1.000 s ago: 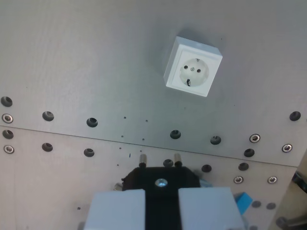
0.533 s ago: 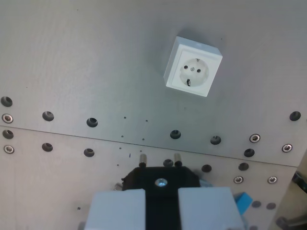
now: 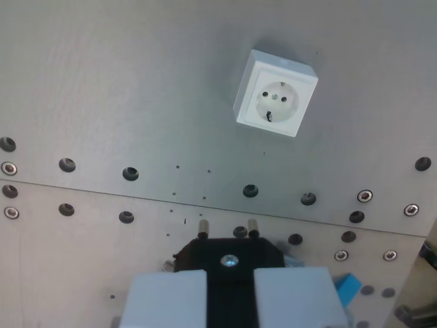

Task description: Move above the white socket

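Note:
The white socket is a square box with a round recessed face, standing on the grey metal plate in the upper right of the wrist view. My gripper is at the bottom centre, its two pale fingers shut on a black plug. The plug's two metal pins point up the view toward the socket. The plug is well short of the socket and a little to the wrist view's left of it.
Rows of bolt holes and screws run across the plate on both sides of a seam. A blue part shows at the lower right beside the gripper. A dark object sits at the right edge.
The whole scene has shifted very slightly, so the camera has barely moved. The plug stays in the gripper as before.

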Controlling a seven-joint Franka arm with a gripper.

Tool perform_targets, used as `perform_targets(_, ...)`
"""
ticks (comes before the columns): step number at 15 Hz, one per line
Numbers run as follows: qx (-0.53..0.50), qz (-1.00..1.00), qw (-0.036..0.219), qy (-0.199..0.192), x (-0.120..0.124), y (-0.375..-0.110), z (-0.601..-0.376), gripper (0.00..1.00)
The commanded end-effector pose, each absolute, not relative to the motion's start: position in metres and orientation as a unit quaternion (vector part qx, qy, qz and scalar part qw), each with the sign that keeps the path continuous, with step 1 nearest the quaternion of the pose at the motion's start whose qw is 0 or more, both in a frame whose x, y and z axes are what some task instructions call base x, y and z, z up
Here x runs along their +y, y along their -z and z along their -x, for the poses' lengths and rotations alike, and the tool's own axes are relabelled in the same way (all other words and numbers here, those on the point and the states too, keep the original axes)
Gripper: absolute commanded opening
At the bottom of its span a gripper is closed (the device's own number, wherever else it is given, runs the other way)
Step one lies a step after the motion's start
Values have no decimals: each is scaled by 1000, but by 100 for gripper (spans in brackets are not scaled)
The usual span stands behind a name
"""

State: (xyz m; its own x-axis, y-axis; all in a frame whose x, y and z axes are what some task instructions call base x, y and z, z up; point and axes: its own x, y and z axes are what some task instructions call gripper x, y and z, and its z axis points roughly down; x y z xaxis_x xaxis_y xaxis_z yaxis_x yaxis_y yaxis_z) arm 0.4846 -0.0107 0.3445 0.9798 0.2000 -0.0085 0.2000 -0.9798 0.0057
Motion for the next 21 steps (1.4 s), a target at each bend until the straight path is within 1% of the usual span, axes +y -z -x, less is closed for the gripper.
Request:
perform_targets(1, 78, -997, 8, -21, -14, -335, -483, 0)
perform_targets(8, 55, -998, 13, -40, -20, -310, -480, 0)
perform_targets(21, 10, -999, 19, -42, -37, -247, -473, 0)
